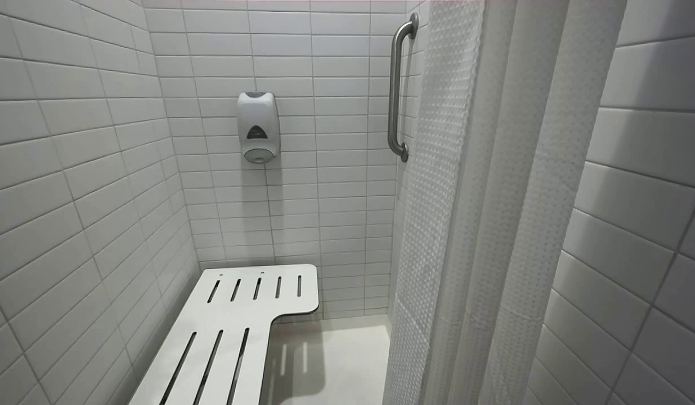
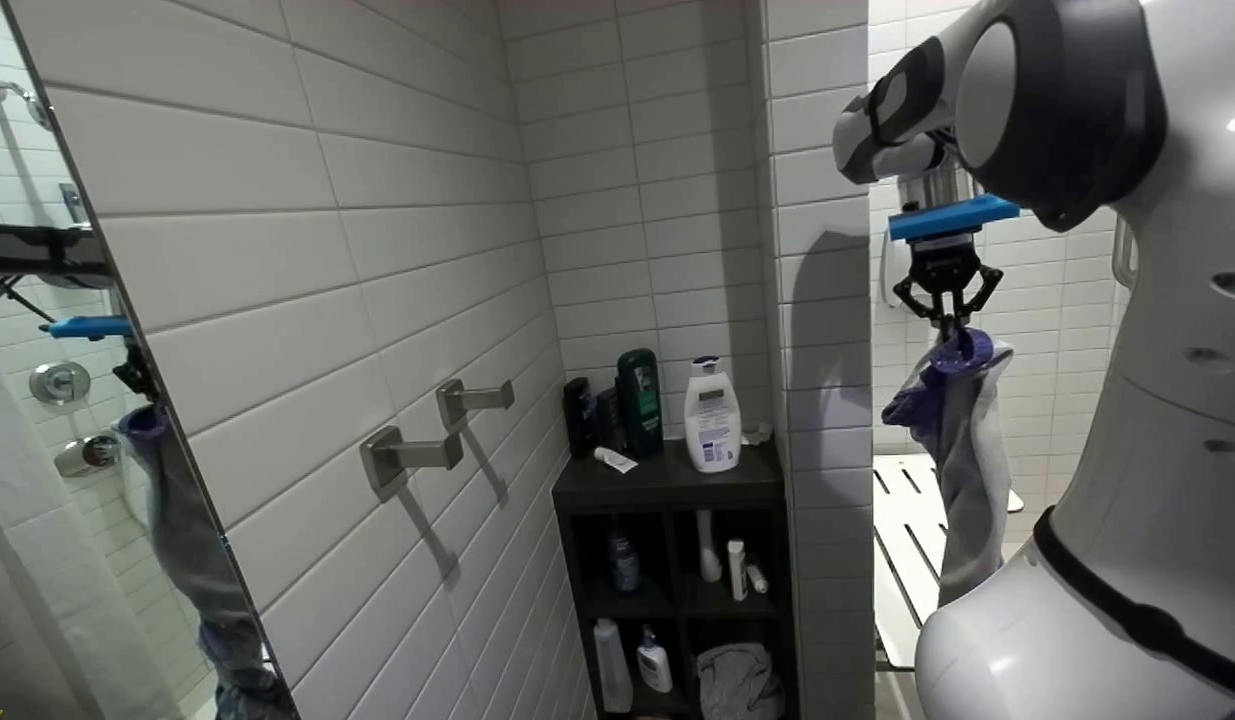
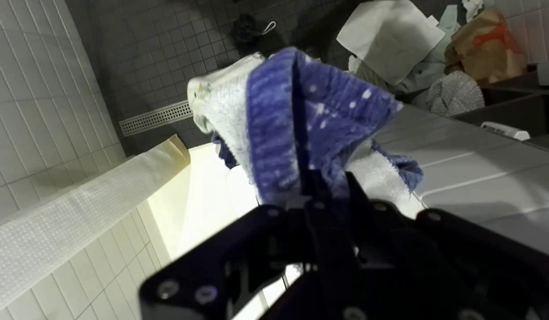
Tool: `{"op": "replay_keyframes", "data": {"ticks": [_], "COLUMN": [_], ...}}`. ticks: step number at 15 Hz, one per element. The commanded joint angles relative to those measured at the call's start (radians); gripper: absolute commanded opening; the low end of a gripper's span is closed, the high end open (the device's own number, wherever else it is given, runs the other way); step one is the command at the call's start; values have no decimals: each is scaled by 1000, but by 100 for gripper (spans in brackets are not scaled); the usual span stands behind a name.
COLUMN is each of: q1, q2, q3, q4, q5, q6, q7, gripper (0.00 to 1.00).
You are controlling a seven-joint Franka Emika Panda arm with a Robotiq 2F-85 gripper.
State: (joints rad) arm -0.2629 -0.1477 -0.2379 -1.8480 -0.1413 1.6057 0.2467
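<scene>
In an exterior view, a limp cloth (image 2: 972, 465), pale grey with a purple end (white-flecked in the wrist view), dangles from jaws pinching its top, before the slotted bench (image 2: 897, 515).

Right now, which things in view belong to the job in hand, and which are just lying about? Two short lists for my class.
In the job:
gripper, closed
purple-and-white towel, hanging from it

Apparently uninvolved:
dark green bottle, blue-capped white bottle, small white tube, all atop the black cubby shelf
crumpled grey cloth, low inside it
</scene>
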Motion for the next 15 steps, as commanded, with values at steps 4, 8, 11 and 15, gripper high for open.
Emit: {"op": "replay_keyframes", "data": {"ticks": [4, 8, 11, 15], "q1": [13, 26, 43, 89], "q2": [-124, -217, -302, -334], "q3": [39, 69, 97, 124], "q4": [-115, -172, -240, -291], "q5": [-48, -23, -10, 13], "q6": [-11, -45, -75, -48], "q7": [21, 2, 2, -63], "gripper": [3, 3, 3, 3]}}
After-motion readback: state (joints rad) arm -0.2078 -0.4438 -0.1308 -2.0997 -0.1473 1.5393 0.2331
